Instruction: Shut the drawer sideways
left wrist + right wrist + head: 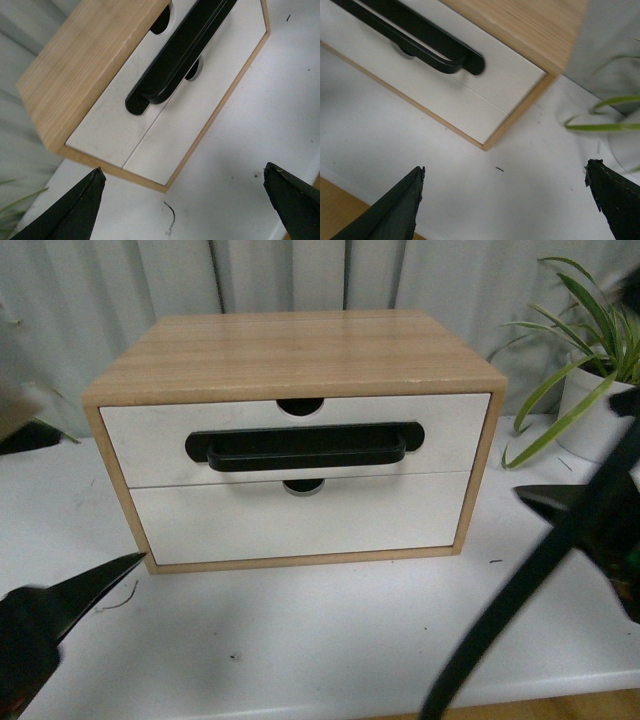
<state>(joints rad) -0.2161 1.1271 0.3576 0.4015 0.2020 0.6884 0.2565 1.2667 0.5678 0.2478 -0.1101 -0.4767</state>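
Note:
The drawer (150, 445) is the upper one in a light wood cabinet (300, 350). It has a white front, a long black bar handle (300, 448) and a half-round notch in its top edge. Its front looks level with the plain white drawer front (300, 520) below. The left wrist view shows the drawer (102, 132) and its handle (175, 55) beyond my left gripper (184, 170), which is open over bare table. My right gripper (505, 166) is open too, apart from the drawer (515, 75) and holding nothing. In the front view, a left finger (90, 590) sits low left of the cabinet.
A potted plant (590, 390) stands right of the cabinet, close to my right arm. A black cable (520, 580) crosses the lower right of the front view. A small curled thread (171, 215) lies on the white table (320, 640). Grey curtain hangs behind.

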